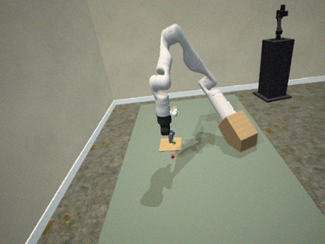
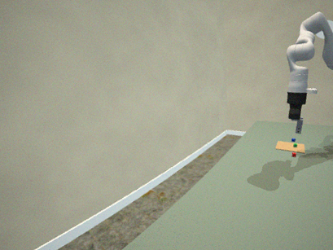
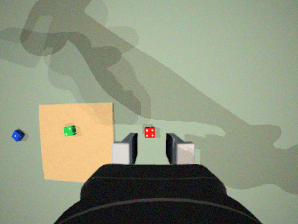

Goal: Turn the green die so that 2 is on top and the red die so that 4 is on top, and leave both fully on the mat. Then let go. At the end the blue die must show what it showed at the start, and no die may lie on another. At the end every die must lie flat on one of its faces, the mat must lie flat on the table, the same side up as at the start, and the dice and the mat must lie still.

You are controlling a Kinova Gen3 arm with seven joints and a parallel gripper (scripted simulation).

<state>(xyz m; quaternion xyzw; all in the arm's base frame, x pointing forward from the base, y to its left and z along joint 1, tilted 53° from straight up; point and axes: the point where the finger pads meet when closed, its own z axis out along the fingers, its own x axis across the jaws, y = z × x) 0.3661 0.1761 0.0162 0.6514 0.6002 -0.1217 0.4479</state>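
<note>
A tan mat (image 1: 164,145) (image 2: 282,144) (image 3: 75,157) lies flat on the green table. The green die (image 1: 174,142) (image 2: 295,144) (image 3: 69,131) sits on the mat. The red die (image 1: 172,156) (image 2: 294,154) (image 3: 150,132) lies on the bare table just off the mat's near edge. The blue die (image 2: 293,139) (image 3: 17,135) lies off the mat on the far side. My gripper (image 1: 171,135) (image 2: 299,128) (image 3: 151,143) points straight down, open and empty, hanging well above the table. In the wrist view the red die shows between my fingers, far below. Its top face shows four pips.
A brown box (image 1: 239,130) stands on the table to the right of the mat, at the arm's base. A black pedestal (image 1: 276,68) with a small robot arm on top stands on the floor at the back right. The arm's shadow falls across the table.
</note>
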